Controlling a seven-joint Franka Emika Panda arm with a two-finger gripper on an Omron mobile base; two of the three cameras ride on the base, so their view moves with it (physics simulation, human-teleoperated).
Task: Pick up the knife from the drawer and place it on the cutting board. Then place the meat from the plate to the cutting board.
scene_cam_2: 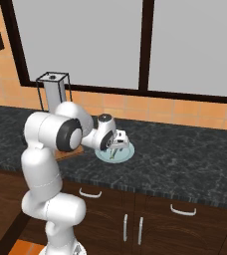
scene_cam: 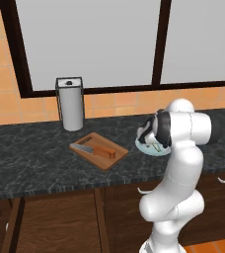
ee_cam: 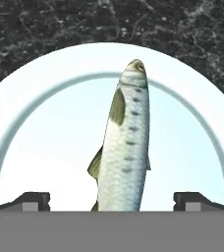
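Hovering low over the plate (ee_cam: 45,93), the gripper (ee_cam: 112,199) has its two fingertips (ee_cam: 33,201) spread wide, one on each side of the meat (ee_cam: 126,142) and touching neither it nor the plate. To take it well, I judge the hand should come straight down without twisting — the fingers already straddle the strip across its narrow width — and close about the thick middle of the body, not the thin tail, so it does not pivot when lifted.

In the hand view the fish-shaped meat lies flat on the pale plate, its long axis running away from the fingers, leaning slightly right, pointed head at the far end near the rim and tail between the tips.

Beyond the plate, further left along the dark counter (scene_cam: 30,148), the cutting board (scene_cam: 98,150) lies flat with the knife (scene_cam: 95,149) already on it — blade to the left, orange handle to the right. A paper-towel holder (scene_cam: 70,104) stands behind the board, against the tiled wall.
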